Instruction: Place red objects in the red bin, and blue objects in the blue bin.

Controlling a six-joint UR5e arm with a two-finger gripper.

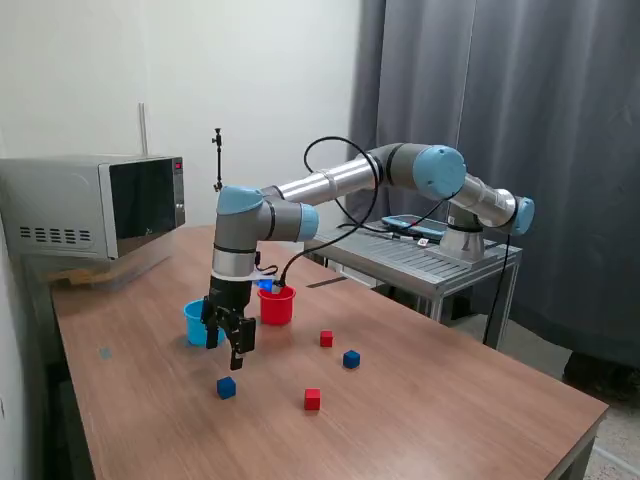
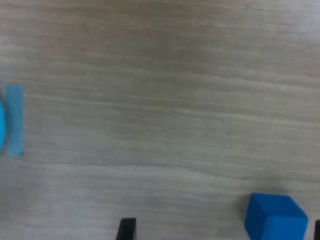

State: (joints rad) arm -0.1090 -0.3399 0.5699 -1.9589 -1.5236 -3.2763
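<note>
Black two-finger tool (image 1: 228, 345): released, empty, above wooden table (image 1: 450, 400). Small light blue plastic cup (image 1: 195, 322): partly hidden behind tool. Small dark blue cube (image 2: 275, 217): cut off in wrist view.

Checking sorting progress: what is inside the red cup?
The red cup has a blue cube inside, visible at the rim, partly behind the arm.

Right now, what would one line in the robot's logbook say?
gripper: above table, holding nothing | nearest: blue cube | cubes loose on table: two red, two blue | red cup, blue cup: upright
</note>
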